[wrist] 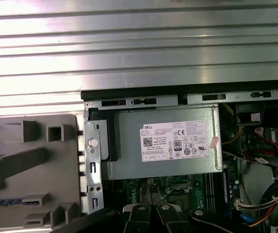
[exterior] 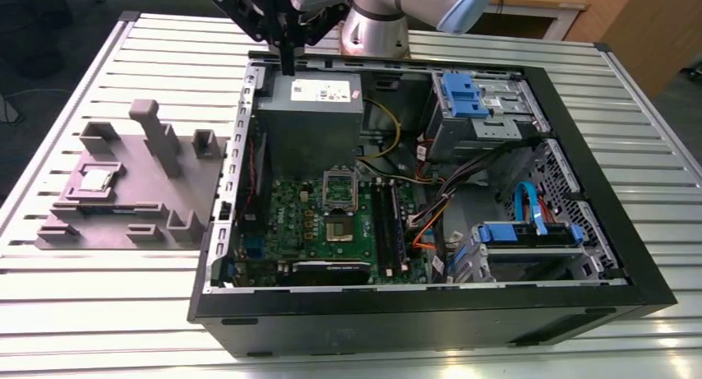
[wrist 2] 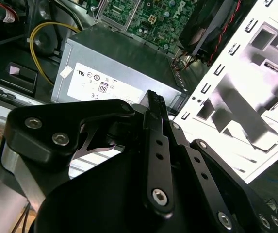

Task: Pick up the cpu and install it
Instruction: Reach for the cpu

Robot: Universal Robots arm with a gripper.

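Note:
The cpu (exterior: 97,180), a small silvery square chip, lies in a recess of the grey holder block (exterior: 131,190) on the exterior view's left, outside the computer case. My gripper (exterior: 288,65) hangs at the far rim of the open case (exterior: 417,313), just above the grey power supply box (exterior: 311,120), a long way from the chip. Its black fingers are shut with nothing between them, as seen over the labelled box in the second wrist view (wrist 2: 154,99) and in the first wrist view (wrist: 151,213). The motherboard's socket (exterior: 338,228) lies bare near the case's middle.
The case stands on a slatted metal table (exterior: 110,313). Inside it are black memory slots (exterior: 384,223), blue drive brackets (exterior: 466,95), a second blue drive cage (exterior: 527,235) and loose yellow, orange and blue cables. The holder block (wrist: 27,165) has tall posts.

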